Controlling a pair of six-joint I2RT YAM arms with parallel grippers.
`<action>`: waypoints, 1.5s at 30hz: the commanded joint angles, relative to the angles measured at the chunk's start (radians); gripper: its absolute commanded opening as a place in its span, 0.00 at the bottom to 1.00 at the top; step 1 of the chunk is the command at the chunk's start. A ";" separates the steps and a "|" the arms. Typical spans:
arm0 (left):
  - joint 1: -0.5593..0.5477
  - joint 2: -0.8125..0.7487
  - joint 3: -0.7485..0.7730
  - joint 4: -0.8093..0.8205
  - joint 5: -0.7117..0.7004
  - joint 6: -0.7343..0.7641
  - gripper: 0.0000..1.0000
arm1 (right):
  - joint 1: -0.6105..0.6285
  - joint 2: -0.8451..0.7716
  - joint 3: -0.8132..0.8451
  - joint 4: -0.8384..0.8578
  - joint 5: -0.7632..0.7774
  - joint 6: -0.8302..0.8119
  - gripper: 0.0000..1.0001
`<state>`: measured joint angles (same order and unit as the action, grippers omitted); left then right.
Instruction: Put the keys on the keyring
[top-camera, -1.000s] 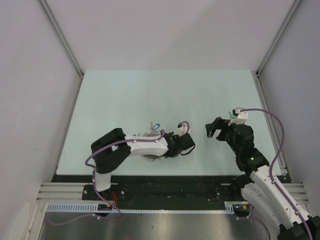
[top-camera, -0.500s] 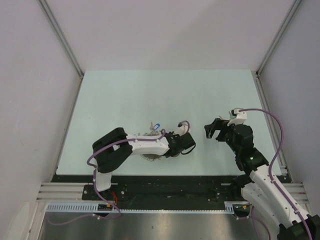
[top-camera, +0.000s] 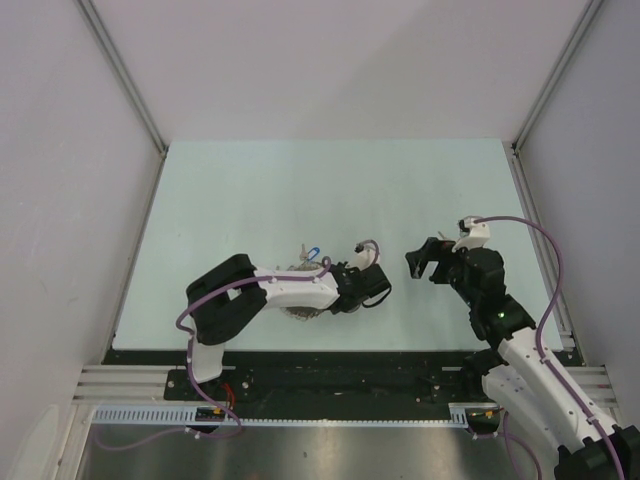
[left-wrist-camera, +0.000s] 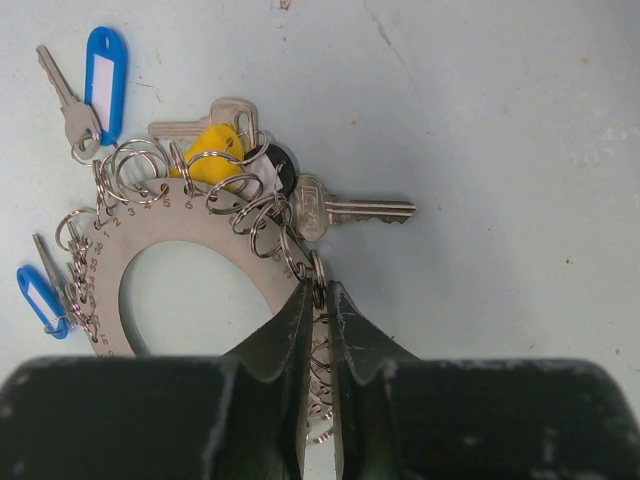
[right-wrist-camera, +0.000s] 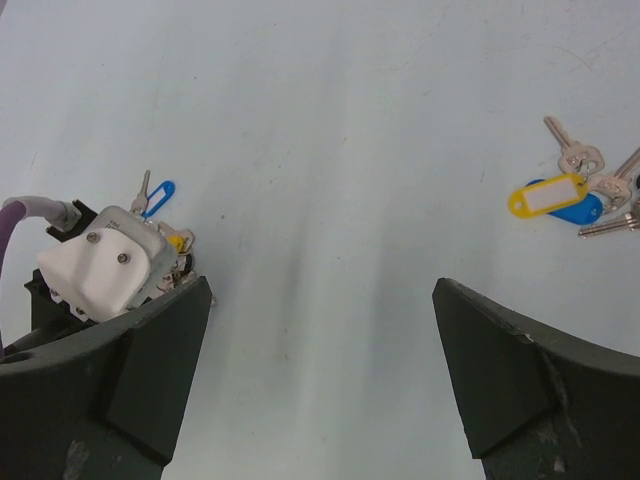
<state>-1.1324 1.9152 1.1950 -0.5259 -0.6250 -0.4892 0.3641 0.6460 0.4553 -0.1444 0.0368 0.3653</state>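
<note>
Where the left gripper (left-wrist-camera: 320, 296) meets the keyring (left-wrist-camera: 190, 225), its jaws pinch nearly closed on the right rim.
Keys (left-wrist-camera: 212, 165) crowd the ring's top edge. Right wrist: the right gripper (right-wrist-camera: 320, 375) is spread wide, holding nothing, with loose keys (right-wrist-camera: 575, 195) far right. From above, the grippers sit close together.

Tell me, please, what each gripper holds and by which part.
The left gripper pinches the keyring at its outer rim; the right gripper is open and holds nothing.
</note>
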 joint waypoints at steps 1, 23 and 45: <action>0.010 0.018 0.029 0.010 -0.038 -0.015 0.13 | -0.005 0.007 0.000 0.039 -0.025 -0.011 1.00; 0.157 -0.386 -0.205 0.221 0.335 0.351 0.00 | 0.025 0.109 0.000 0.215 -0.446 -0.127 1.00; 0.270 -0.484 -0.216 0.176 0.792 0.675 0.00 | 0.136 0.598 0.000 0.767 -0.897 -0.253 0.76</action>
<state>-0.8680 1.5040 0.9829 -0.3553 0.0734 0.1089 0.4957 1.1912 0.4545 0.4416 -0.7258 0.1341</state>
